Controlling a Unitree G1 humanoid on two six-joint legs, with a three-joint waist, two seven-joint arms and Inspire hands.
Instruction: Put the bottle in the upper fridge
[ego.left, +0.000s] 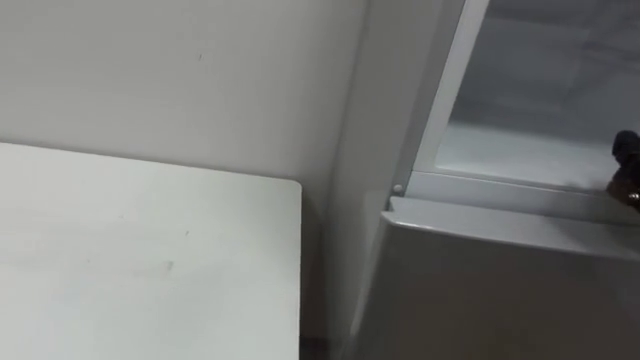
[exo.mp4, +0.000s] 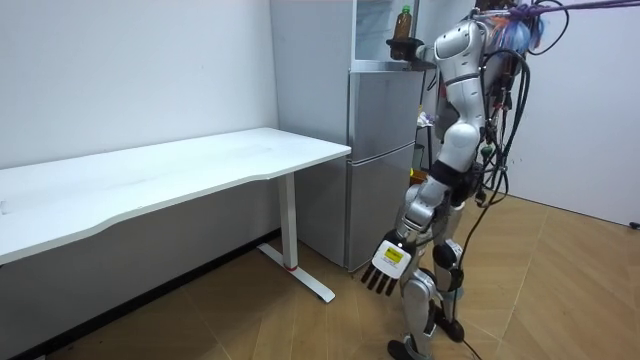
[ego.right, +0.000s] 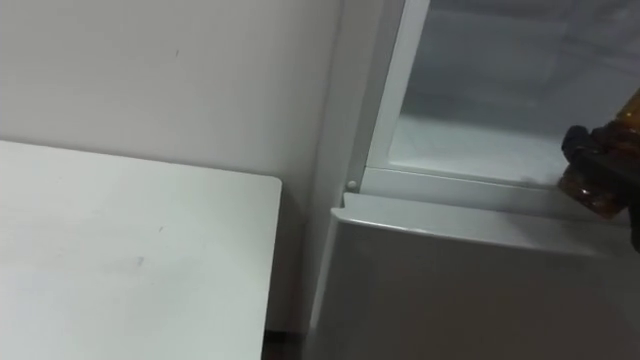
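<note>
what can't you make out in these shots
- Bottle: cut off by the right eye view's right edge, partly covered by the right hand.
- Whether it stands on the shelf: too small in the room view.
- Upper fridge: top cut off by the room view's edge.

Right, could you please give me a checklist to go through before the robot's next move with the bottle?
1. Upper fridge open at the front: ok.
2. Right hand curled round the bottle: ok.
3. Bottle upright, judged from the room view: ok.
4. Shelf bare beside the bottle: ok.
5. Bottle already resting on the shelf: cannot tell.
6. Left hand hanging low, away from the fridge: ok.
</note>
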